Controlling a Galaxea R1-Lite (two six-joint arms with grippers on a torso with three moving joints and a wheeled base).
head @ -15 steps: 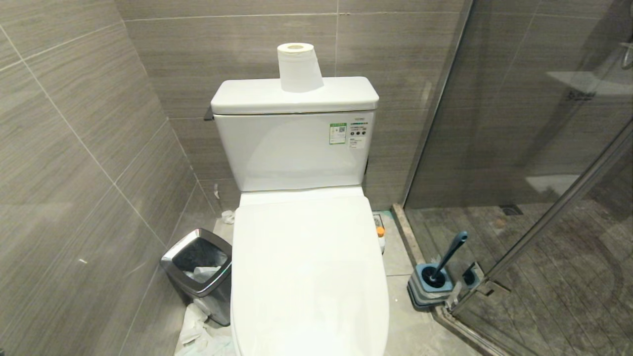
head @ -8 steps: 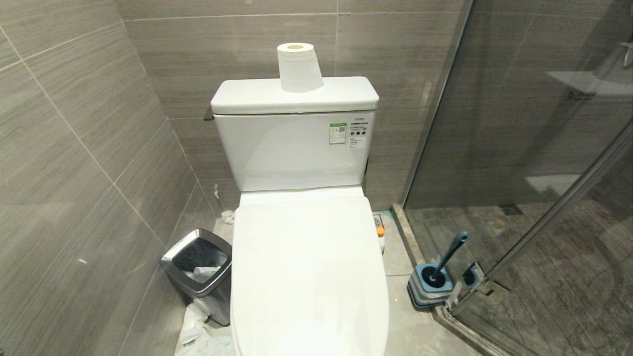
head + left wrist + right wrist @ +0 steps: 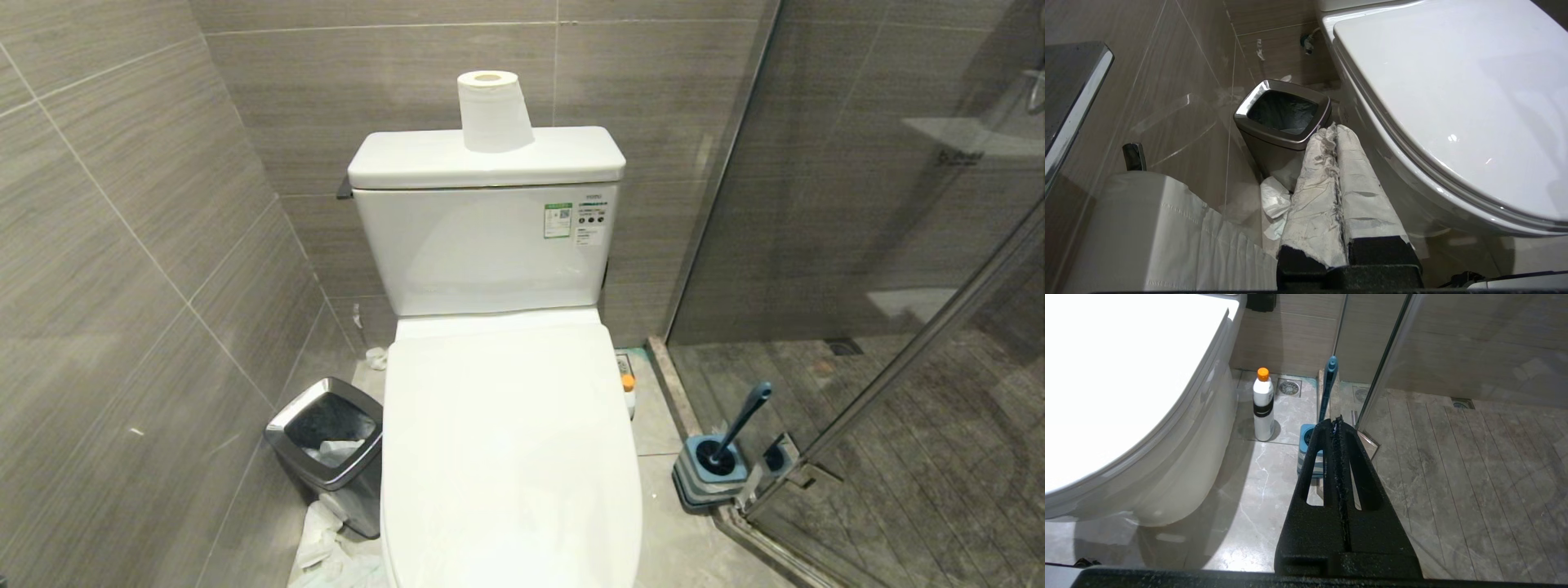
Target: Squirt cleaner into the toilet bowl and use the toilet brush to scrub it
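The white toilet stands in the middle with its lid (image 3: 506, 441) down, so the inside of the toilet bowl is hidden; only its ceramic outer side (image 3: 1180, 469) shows. The cleaner (image 3: 1263, 404), a white bottle with an orange cap (image 3: 627, 381), stands on the floor to the toilet's right. Further right, the toilet brush (image 3: 743, 420) leans in its blue-grey holder (image 3: 709, 478) by the glass door. My left gripper (image 3: 1335, 128), fingers wrapped in white, is shut and empty beside the toilet's left flank. My right gripper (image 3: 1336, 420) is shut and empty, pointing at the holder (image 3: 1306, 443). Neither arm shows in the head view.
A steel-rimmed waste bin (image 3: 331, 441) stands left of the toilet with crumpled paper (image 3: 326, 547) on the floor around it. A paper roll (image 3: 492, 110) sits on the tank. A glass shower door (image 3: 898, 327) closes off the right. A hanging paper roll (image 3: 1147, 228) is near the left gripper.
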